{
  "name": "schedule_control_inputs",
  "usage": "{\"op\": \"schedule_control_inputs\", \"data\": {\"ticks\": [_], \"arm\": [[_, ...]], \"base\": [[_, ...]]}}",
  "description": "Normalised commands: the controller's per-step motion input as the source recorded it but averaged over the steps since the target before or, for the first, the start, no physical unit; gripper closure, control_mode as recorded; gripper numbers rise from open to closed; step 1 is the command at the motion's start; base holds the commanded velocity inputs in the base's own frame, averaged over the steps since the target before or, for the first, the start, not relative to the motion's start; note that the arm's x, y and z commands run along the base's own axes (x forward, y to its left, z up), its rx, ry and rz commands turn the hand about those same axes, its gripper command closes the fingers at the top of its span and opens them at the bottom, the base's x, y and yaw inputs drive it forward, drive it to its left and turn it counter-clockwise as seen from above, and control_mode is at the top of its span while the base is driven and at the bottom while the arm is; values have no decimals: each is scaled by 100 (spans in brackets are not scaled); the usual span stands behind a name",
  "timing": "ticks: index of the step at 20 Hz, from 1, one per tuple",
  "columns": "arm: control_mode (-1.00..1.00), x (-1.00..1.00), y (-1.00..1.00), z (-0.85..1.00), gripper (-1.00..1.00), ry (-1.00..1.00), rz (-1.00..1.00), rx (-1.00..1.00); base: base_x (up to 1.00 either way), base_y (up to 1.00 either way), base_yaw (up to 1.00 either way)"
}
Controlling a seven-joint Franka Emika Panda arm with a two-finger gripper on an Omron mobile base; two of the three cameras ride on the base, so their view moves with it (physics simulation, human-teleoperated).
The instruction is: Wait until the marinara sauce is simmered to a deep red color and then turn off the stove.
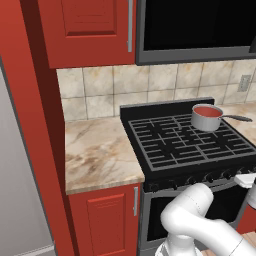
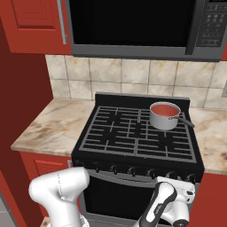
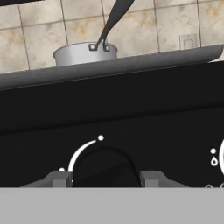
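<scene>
Fingertips [image 3: 61, 178] of the gripper [image 3: 105, 179] sit on either side of a round black knob [image 3: 105, 168] on the front panel of the stove [image 1: 185, 145]. Jaws look closed onto it, one tip at each flank; I read this as a grip on the knob. A white arc and dot are printed on the panel above the dial.

Relation that matters: the knob lies straight ahead between the fingers, its turning axis pointing out of the panel toward the hand. Any turn must be a roll of the wrist about that axis, not a push or pull.

From the right base view the hand is low at the right end of the knob row, in front of the oven door [image 2: 119, 195].

Farther back, on the grates, right rear burner: a small grey saucepan [image 2: 164, 116], handle pointing right and slightly forward. Sauce [image 2: 165, 109] inside is a smooth orange-red, flat surface, near the rim. Judgement: colour reads bright, not clearly deep red; waiting may still apply.

Beyond: tiled backsplash [image 2: 133, 75], microwave [image 2: 133, 22] above, marble counter [image 1: 100, 150] to the left.
</scene>
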Motion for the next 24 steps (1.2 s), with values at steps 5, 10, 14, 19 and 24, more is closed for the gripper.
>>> {"op": "schedule_control_inputs", "data": {"ticks": [5, 10, 14, 19, 24], "arm": [[-100, 0, -5, 0, 100, 1, -4, 10], [-100, 0, -5, 0, 100, 0, -5, 11], [-100, 0, -5, 0, 100, 0, -5, 12], [-100, 0, -6, 0, 100, 0, -6, 12], [-100, 0, -1, 0, 100, 0, -8, 12]], "base": [[0, 0, 0], [0, 0, 0], [0, 0, 0], [0, 0, 0], [0, 0, 0]]}}
